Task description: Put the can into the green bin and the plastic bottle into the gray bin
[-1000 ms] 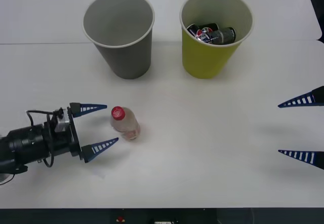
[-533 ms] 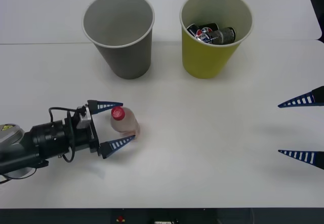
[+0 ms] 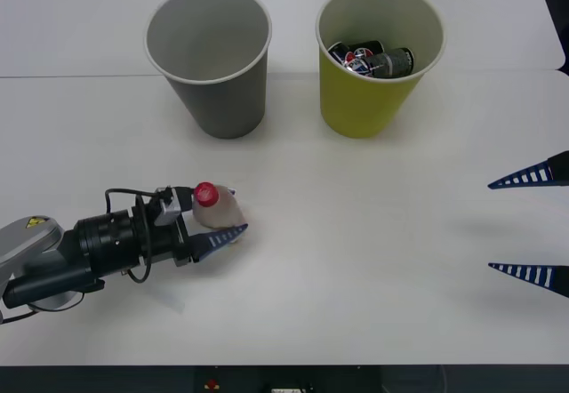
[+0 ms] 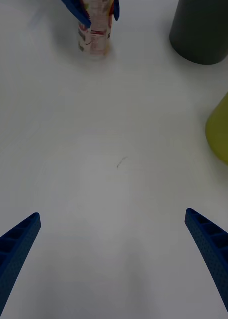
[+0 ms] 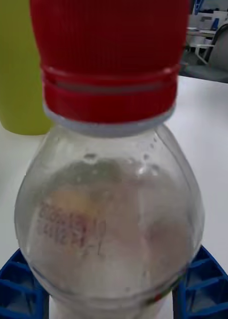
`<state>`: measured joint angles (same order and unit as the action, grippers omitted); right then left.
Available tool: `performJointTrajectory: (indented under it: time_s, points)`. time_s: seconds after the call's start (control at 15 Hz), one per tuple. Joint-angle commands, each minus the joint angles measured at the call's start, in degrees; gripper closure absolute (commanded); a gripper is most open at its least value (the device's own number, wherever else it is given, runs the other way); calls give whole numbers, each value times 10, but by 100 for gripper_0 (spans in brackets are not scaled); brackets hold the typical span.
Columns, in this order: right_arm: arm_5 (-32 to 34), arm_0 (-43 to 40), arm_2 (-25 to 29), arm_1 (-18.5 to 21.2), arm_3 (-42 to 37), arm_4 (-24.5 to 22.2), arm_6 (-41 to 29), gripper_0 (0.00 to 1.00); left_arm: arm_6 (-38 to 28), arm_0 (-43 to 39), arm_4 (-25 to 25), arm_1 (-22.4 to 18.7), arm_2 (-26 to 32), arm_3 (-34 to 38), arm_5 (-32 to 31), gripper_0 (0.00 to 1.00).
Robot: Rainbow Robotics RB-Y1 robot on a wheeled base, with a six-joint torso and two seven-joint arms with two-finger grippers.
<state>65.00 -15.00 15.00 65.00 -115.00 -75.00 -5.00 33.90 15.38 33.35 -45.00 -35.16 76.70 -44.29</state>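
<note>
The plastic bottle, clear with a red cap, stands upright on the white table at the front left. My left gripper reaches in from the left and is shut on its body, a blue finger pressed against each side. In the left wrist view the bottle sits right between the fingers. The gray bin stands behind it with a bare inside, and the green bin to its right holds dark cans. My right gripper hangs open at the right edge, far from everything.
The white table lies bare between the bottle and the right gripper. A seam runs across it behind the bins. The right wrist view takes in the bottle, the gray bin and the green bin across open tabletop.
My left gripper has moved right from beside the bottle until its fingers straddle it, then closed on it. The bottle, bins and right arm have stayed in place.
</note>
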Motion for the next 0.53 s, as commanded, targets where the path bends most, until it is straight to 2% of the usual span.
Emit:
performJointTrajectory:
  time_s: [0.07, 0.33, 0.53]
  points:
    - [0, 0, 0, 0, 0, 0, 0, 0, -1, 0, 0, 0, 0, 0, -1, 100]
    - [0, 0, 0, 0, 0, 0, 0, 0, -9, -1, 2, -6, 0, 6, -7, 100]
    - [0, 0, 0, 0, 0, 0, 0, 0, -36, -2, 9, -36, 4, 35, -7, 100]
